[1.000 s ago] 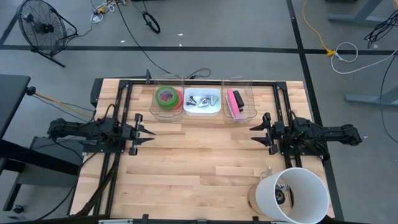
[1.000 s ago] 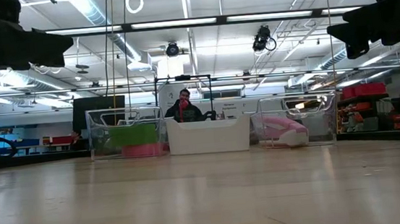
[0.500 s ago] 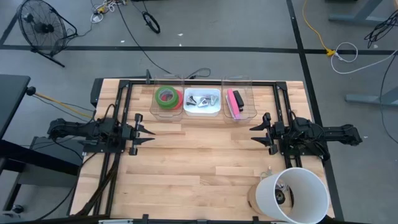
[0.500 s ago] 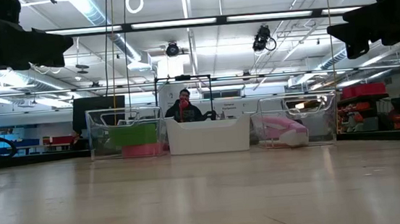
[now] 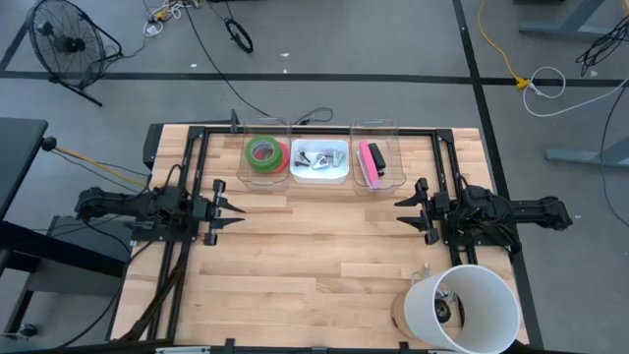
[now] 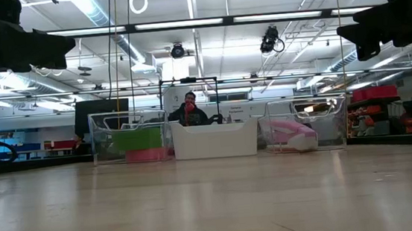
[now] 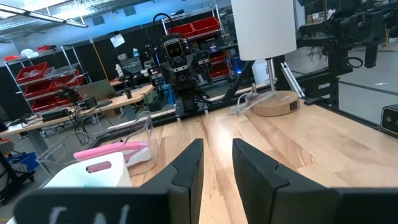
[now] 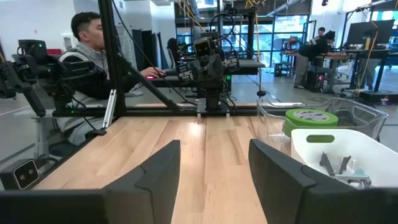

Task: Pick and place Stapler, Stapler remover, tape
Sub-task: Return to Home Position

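Note:
Three bins stand in a row at the table's far edge. A clear bin [image 5: 265,155] holds the tape [image 5: 261,151], a green roll lying on a red one; it also shows as the tape [image 8: 310,116]. The white bin [image 5: 342,175] holds several metal stapler removers [image 5: 316,161]. Another clear bin [image 5: 391,167] holds the pink stapler [image 5: 370,162], which lies flat. My left gripper [image 5: 236,211] hovers level at the table's left, open by a narrow gap [image 7: 216,146]. My right gripper [image 5: 400,210] hovers level at the right, about half open. Both are empty.
A lamp with a white shade [image 5: 462,308] on a round wooden base stands at the table's near right corner. Black frame rails [image 5: 187,187] run along the left, right and far edges. A person [image 8: 87,56] sits beyond the table. Bare wood [image 5: 314,246] lies between the arms.

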Controlling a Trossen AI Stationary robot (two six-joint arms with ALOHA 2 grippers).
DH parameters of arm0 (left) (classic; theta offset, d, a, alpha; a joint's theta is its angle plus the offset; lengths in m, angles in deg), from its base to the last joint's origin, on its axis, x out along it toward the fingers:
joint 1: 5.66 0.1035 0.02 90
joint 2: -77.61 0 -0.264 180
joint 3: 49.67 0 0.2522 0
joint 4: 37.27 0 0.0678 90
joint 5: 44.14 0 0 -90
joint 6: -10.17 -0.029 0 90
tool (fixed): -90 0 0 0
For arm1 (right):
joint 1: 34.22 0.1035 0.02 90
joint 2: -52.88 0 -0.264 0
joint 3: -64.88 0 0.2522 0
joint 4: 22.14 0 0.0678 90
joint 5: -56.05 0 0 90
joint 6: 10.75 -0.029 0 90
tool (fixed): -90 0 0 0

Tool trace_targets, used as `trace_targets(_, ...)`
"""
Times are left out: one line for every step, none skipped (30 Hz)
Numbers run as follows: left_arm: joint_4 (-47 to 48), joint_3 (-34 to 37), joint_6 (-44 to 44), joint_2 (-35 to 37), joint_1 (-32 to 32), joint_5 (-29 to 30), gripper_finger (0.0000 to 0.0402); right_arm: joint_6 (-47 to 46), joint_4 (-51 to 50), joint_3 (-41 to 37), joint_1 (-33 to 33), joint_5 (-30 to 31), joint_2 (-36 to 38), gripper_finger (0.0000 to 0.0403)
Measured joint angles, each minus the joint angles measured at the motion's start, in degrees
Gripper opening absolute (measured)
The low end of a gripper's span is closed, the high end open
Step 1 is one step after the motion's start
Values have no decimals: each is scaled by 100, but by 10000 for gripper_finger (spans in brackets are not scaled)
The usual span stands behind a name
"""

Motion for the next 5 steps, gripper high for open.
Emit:
trace_targets(0, 0, 0, 0, 2, 2, 89, 0, 2, -2, 2, 0, 2, 192)
trace_targets(1, 0, 0, 0, 2, 0, 89, 0, 1, -1, 2, 0, 1, 192)
trace_targets(1, 0, 0, 0, 0, 0, 89, 0, 0, -1, 2, 0, 2, 192)
trace_targets(0, 0, 0, -1, 0, 0, 89, 0, 2, 0, 0, 0, 1, 192)
trace_targets(1, 0, 0, -1, 2, 0, 89, 0, 2, 0, 0, 0, 2, 192)
